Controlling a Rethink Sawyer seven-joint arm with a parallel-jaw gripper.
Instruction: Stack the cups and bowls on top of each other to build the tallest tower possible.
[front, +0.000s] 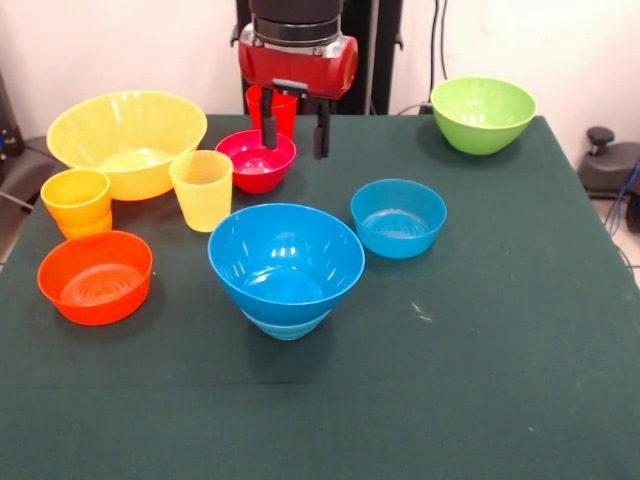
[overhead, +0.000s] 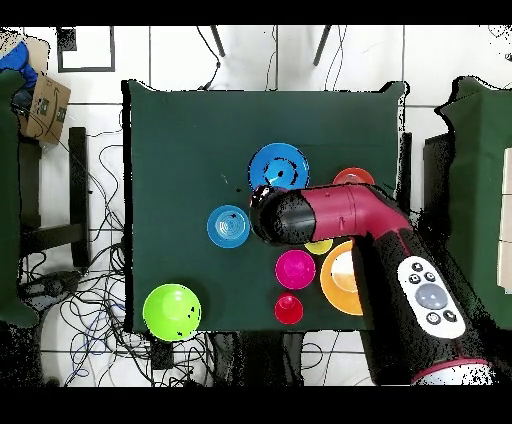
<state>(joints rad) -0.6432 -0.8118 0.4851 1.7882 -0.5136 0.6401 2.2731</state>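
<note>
My gripper (front: 294, 136) hangs open and holds nothing, well above the table, in front of the magenta bowl (front: 256, 160) (overhead: 295, 269). Behind it stands the red cup (front: 274, 106) (overhead: 288, 309). The tower is a large blue bowl (front: 286, 258) (overhead: 279, 166) resting on a small light-blue bowl (front: 286, 326), of which only the lower edge shows. At the left are the large yellow bowl (front: 127, 140) (overhead: 338, 285), the yellow cup (front: 202, 190), the orange-yellow cup (front: 77, 202) and the shallow orange bowl (front: 96, 278) (overhead: 353, 177). In the overhead view the arm hides the gripper.
A small blue bowl (front: 398, 218) (overhead: 229, 226) sits right of the tower. The lime green bowl (front: 483, 114) (overhead: 171, 311) stands at the far right corner of the dark green table (front: 500, 360). Cables lie on the floor beside the table.
</note>
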